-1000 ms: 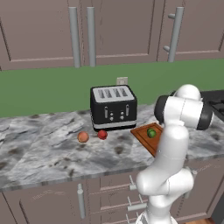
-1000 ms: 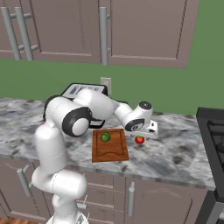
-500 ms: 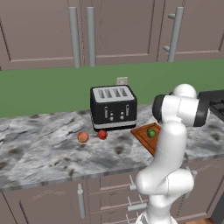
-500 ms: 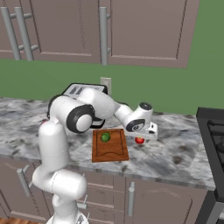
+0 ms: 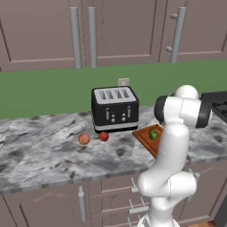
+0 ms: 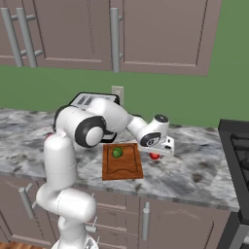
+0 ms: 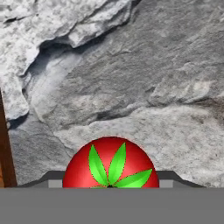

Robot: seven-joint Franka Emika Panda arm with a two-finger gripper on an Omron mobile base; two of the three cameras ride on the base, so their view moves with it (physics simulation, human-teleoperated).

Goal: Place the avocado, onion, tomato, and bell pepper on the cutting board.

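My hand has just snapped shut on the tomato, sitting on the counter at three o'clock of the cutting board, ready to lift.

Arm stretched forward-right, tool low, jaws clamped shut.

Green avocado on cutting board, gripper low beside it, jaws around red tomato
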